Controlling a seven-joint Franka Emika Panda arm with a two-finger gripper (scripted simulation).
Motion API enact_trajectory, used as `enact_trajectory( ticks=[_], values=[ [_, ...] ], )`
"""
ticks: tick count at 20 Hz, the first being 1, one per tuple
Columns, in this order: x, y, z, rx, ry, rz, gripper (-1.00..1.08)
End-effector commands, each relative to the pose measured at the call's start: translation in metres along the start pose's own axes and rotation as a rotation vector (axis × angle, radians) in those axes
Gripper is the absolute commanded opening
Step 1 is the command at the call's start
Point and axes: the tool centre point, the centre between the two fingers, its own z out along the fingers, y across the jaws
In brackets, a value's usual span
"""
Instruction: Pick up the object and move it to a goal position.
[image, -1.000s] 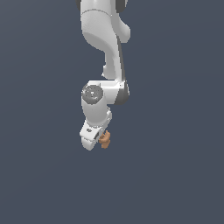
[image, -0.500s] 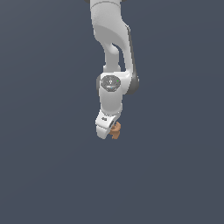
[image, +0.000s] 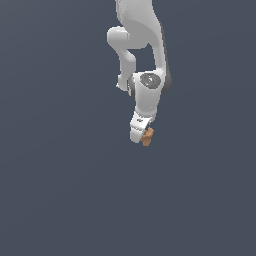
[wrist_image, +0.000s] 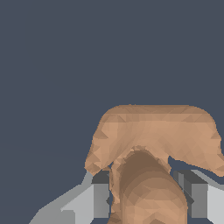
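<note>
You had the gripper (image: 144, 137) clamped on the object (image: 147, 136), which sat between the fingers (wrist_image: 99, 199) with its lobes jutting past the tips, showing at the lower right of the hand from outside, no goal marker visible.

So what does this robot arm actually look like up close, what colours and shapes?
The arm is smooth glossy white, built of rounded tube-like segments with dark grey seams at the joints. One joint carries a round grey cap. The end effector is a blocky white piece; in the wrist view its fingers look light grey with darker grey pads. No cables or lettering are visible.
</note>
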Motion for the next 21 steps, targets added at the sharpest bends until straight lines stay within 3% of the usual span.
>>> enact_trajectory(
  ticks=[1, 11, 21],
  values=[
    [0.009, -0.023, -0.002, -0.001, 0.000, 0.000, -1.00],
    [0.036, -0.087, -0.006, -0.001, 0.000, 0.000, -1.00],
    [0.040, -0.092, -0.006, -0.001, 0.001, 0.000, -1.00]
  ],
)
